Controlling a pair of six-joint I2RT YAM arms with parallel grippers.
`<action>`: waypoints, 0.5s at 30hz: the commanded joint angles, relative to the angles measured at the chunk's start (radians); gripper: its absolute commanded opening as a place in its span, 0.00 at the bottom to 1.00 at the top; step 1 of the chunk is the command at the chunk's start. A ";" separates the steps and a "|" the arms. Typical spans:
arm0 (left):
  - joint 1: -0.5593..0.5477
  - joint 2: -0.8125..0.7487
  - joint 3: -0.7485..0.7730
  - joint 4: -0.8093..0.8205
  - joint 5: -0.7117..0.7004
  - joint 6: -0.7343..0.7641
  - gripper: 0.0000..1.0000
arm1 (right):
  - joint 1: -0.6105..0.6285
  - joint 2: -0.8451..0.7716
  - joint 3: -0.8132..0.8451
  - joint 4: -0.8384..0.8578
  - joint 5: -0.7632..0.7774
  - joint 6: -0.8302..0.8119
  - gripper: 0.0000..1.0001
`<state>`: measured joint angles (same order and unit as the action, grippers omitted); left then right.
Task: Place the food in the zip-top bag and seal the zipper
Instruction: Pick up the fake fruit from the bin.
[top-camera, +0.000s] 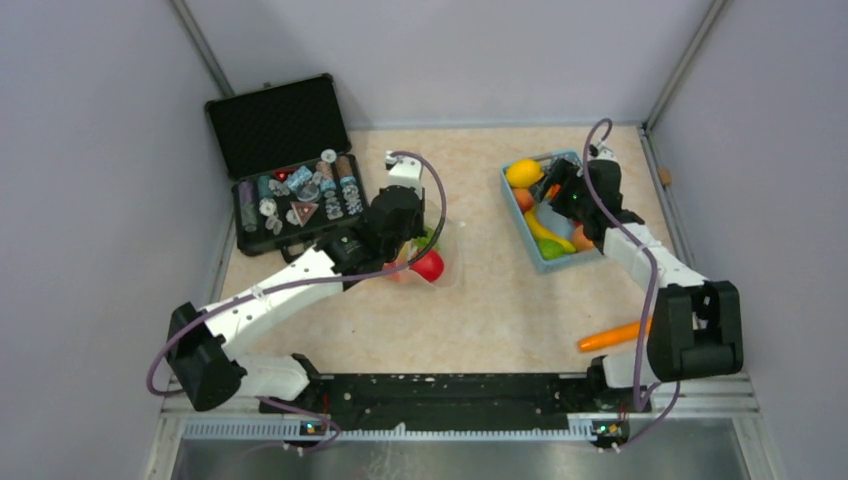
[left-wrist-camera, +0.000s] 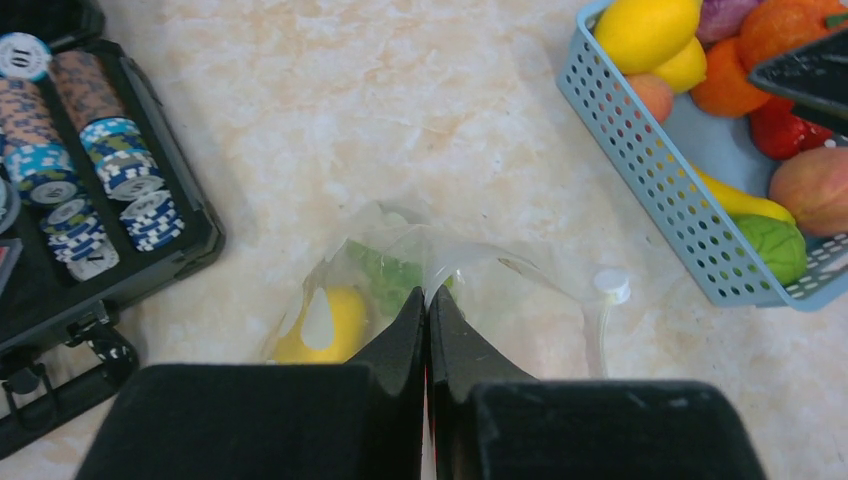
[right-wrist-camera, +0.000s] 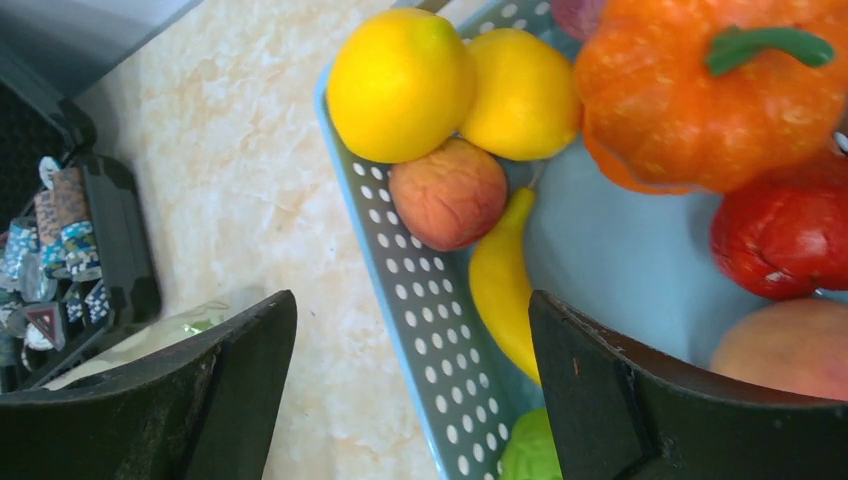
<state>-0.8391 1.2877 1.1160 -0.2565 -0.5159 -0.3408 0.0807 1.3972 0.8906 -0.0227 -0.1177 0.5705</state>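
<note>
- Near the middle of the bench (top-camera: 500, 310), my left claw (left-wrist-camera: 428, 300) is clenched on the zip-top bag (left-wrist-camera: 500, 285).
- 1 yellow fruit (left-wrist-camera: 335, 320) and 1 green piece (left-wrist-camera: 385, 280) sit inside the bag.
- My right claw (right-wrist-camera: 410, 310) hangs spread wide over the blue basket (right-wrist-camera: 385, 250), gripping nothing.
- More food (right-wrist-camera: 400, 85) fills the basket; 1 carrot (top-camera: 610, 336) lies on the bench.

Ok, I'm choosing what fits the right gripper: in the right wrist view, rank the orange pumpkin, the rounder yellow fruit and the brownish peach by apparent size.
1. orange pumpkin, largest, though partly cropped.
2. rounder yellow fruit.
3. brownish peach, smallest.
They sit together, so nearness hardly matters.
</note>
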 joint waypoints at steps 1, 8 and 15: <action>0.004 0.011 0.041 0.020 0.073 -0.017 0.00 | 0.037 0.034 0.055 0.140 0.091 0.043 0.85; 0.006 -0.003 0.019 0.012 0.107 -0.030 0.01 | 0.043 0.156 0.101 0.215 0.051 0.059 0.84; 0.008 0.002 0.025 0.013 0.124 -0.037 0.01 | 0.054 0.251 0.182 0.228 0.103 0.049 0.83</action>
<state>-0.8383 1.3029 1.1164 -0.2634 -0.4068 -0.3656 0.1246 1.6272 1.0012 0.1352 -0.0547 0.6220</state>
